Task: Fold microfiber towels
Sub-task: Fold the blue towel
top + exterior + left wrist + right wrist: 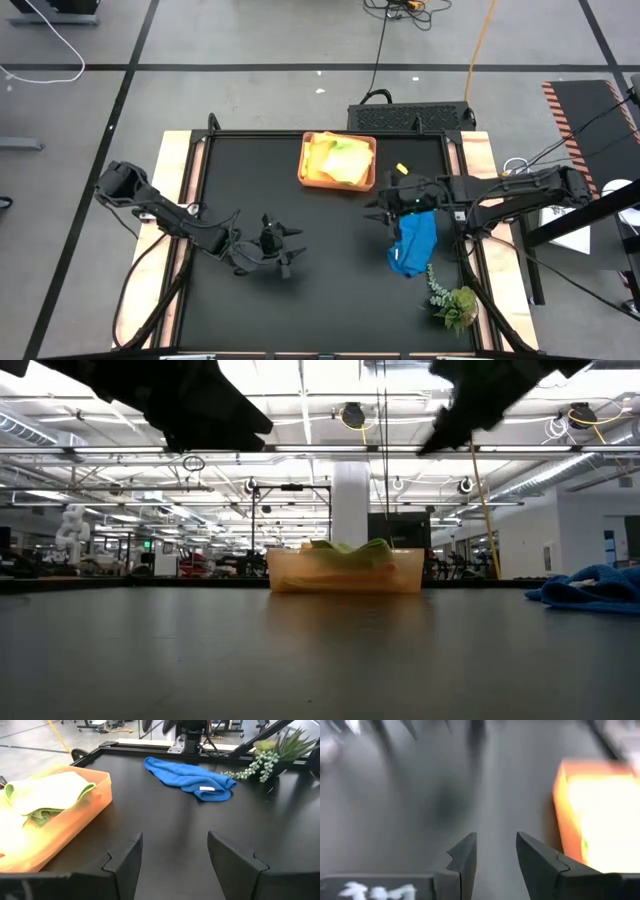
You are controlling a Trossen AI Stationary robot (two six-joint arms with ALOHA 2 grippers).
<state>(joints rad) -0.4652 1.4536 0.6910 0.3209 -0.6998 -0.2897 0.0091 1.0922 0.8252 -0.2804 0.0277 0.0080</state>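
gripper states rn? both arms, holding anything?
Left end effector: open, holding nothing, above bare table.
Right end effector: open with a narrower gap, nothing between the fingers; blue towel lies beside it.

Two dark jointed arms, angular fingers (black cabling)

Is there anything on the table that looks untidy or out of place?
Only the blue towel: it lies crumpled, unfolded, on the black table near the plant sprig. The other towels sit in the orange tray. Nothing looks spilled or damaged.
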